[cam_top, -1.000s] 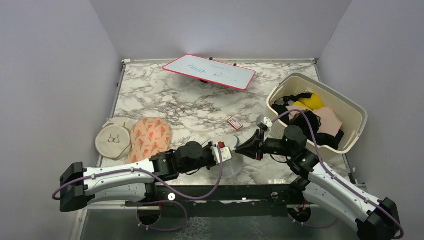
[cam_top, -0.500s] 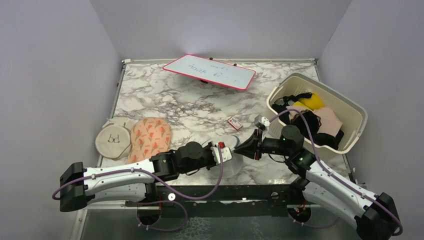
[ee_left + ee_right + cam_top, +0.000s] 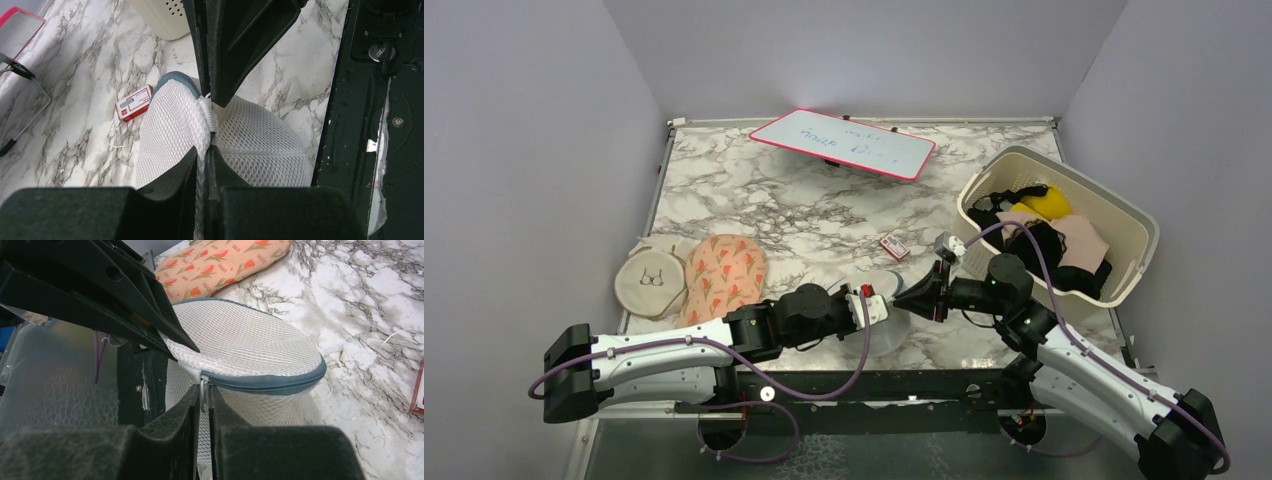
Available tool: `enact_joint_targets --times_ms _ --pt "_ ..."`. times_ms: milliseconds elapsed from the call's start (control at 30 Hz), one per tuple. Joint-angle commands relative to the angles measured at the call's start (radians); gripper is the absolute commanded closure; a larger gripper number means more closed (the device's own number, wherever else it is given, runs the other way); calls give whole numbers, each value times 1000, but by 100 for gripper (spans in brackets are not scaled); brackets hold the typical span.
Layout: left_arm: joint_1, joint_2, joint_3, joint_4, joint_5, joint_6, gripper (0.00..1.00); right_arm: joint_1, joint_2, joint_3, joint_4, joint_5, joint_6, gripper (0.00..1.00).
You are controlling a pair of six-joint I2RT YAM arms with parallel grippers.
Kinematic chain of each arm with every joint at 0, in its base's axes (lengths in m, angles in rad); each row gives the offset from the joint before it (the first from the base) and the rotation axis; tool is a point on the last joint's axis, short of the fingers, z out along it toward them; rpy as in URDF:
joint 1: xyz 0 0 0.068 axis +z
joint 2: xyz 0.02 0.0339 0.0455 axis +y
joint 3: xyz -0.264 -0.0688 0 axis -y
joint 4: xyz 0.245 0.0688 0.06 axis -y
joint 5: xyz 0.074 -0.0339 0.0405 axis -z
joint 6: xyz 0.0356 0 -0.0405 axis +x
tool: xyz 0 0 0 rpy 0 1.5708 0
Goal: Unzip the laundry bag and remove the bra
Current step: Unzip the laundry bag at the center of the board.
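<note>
Left gripper [image 3: 202,159]: squeezed tight on a fold of the laundry bag [image 3: 240,340].
Right gripper [image 3: 202,395]: clamped on the zip tab [image 3: 203,384] between its tips.
Bag's inside: hidden behind net.

You're looking at a left arm [image 3: 654,355] and right arm [image 3: 1104,390] clad in white shells, with black joints and blocky black ends near the bases. A thin purple cable [image 3: 865,340] loops along each. The left claw [image 3: 203,150] and right claw [image 3: 203,388] are matte black, their fingers [image 3: 170,180] wedge-shaped, tapering to blunt tips.
</note>
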Motion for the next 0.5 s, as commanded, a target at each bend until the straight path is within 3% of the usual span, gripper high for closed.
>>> enact_joint_targets --times_ms 0,233,333,467 --pt "-6 -17 31 27 -20 12 100 3 9 -12 21 18 1 90" --pt "-6 -20 31 24 -20 13 100 4 1 -17 22 24 1 91" --pt "-7 -20 30 25 -19 14 100 4 -10 -16 15 48 2 98" --pt "-6 -20 31 21 -18 13 100 4 -24 -13 -6 87 4 99"
